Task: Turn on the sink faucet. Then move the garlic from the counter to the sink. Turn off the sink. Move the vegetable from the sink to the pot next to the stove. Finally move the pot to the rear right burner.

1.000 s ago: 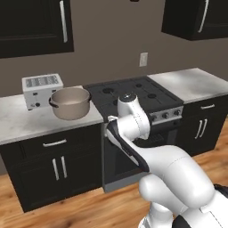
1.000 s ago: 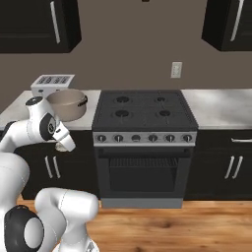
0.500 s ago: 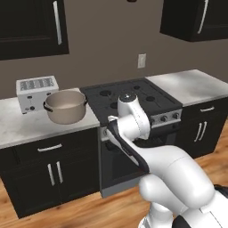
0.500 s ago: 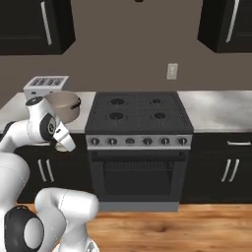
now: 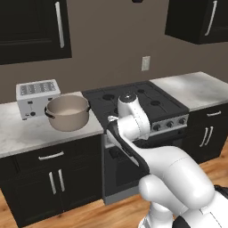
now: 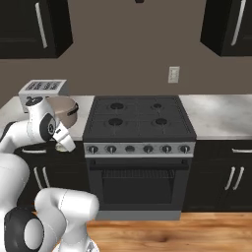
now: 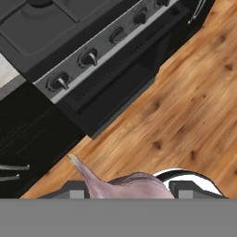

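Brown wall (image 5: 111, 49) running behind black stove (image 6: 140, 120), outlet (image 6: 173, 75) sitting at 12 o'clock above it. Marble bench (image 5: 26, 133) flanking stove. Dark cabinets (image 5: 31, 26) hanging overhead. Wood floor (image 7: 185, 106) showing below.

light: soft and even, no strong lamp | shadows: faint, dark under the pot (image 5: 67, 112) on the counter (image 5: 26, 136) | glare: small shine on the stove (image 6: 138, 118) | focus: sharp, no blur
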